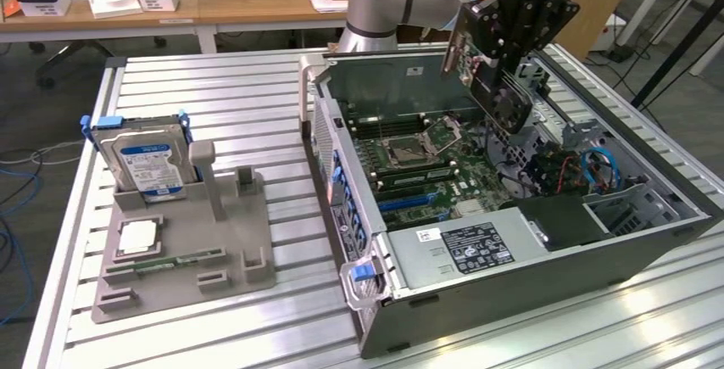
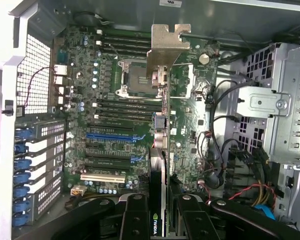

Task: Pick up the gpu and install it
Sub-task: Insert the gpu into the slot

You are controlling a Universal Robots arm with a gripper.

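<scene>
Above the open computer case (image 1: 543, 293), at the upper right of the exterior view, the gripper (image 1: 504, 55) is clamped on the gpu (image 1: 507, 102), held edge-on over the motherboard (image 1: 413, 161), not yet seated in a slot; its silver bracket (image 2: 167, 47) is at the end away from the fingers (image 2: 137, 220).

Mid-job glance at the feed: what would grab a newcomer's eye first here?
The gpu hangs in the gripper, jaws closed on it, above the open computer case and its bare motherboard. On the exterior view's left, a blue-labelled hard drive stands upright in a grey holder.
</scene>
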